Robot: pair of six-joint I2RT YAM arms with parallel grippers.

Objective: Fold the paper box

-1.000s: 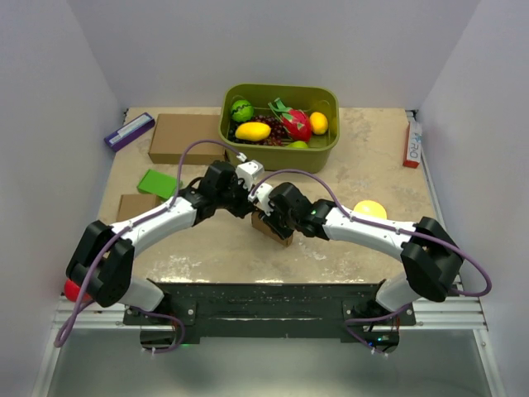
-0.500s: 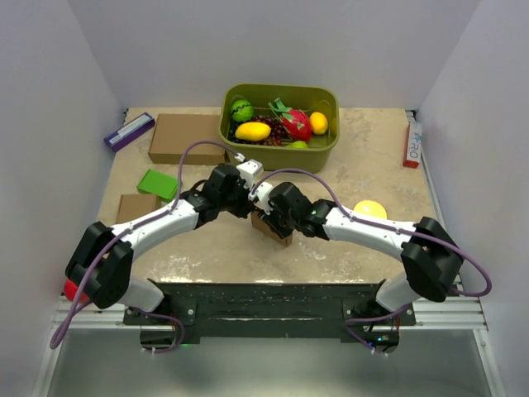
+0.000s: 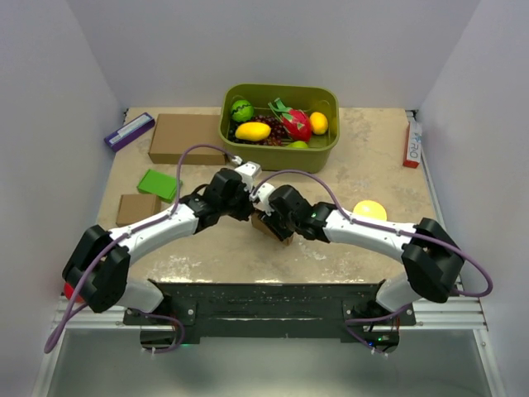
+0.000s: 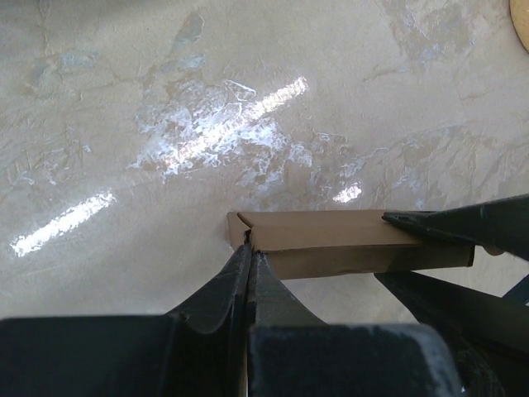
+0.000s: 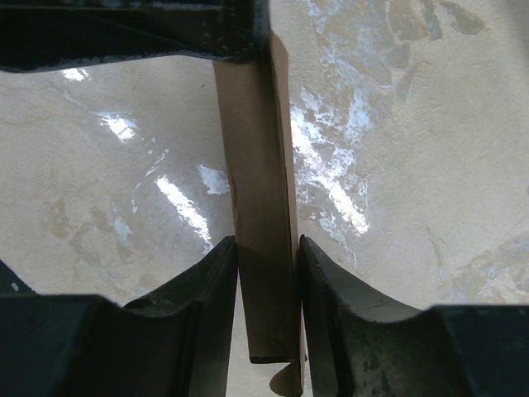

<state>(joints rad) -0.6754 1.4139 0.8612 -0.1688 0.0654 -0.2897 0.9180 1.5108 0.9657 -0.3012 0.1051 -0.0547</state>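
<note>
a robotics lab cell. white panel walls (image 3: pixel 58 99) box in a beige marbled tabletop (image 3: pixel 376 169) and a black mounting plate (image 3: pixel 264 299).

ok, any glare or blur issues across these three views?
Left wrist: strong glare streaks on the table, paper box sharp, left gripper nearly black. Right wrist: glare patches beside the box, right gripper dark, slightly soft. Top view: even light, box mostly hidden under both grippers.

At table (image 3: pixel 372 165) centre the paper box (image 3: pixel 270 226); bin (image 3: pixel 277 157) behind it; large carton (image 3: pixel 186 138) behind-left, small carton (image 3: pixel 136 207) left.
</note>
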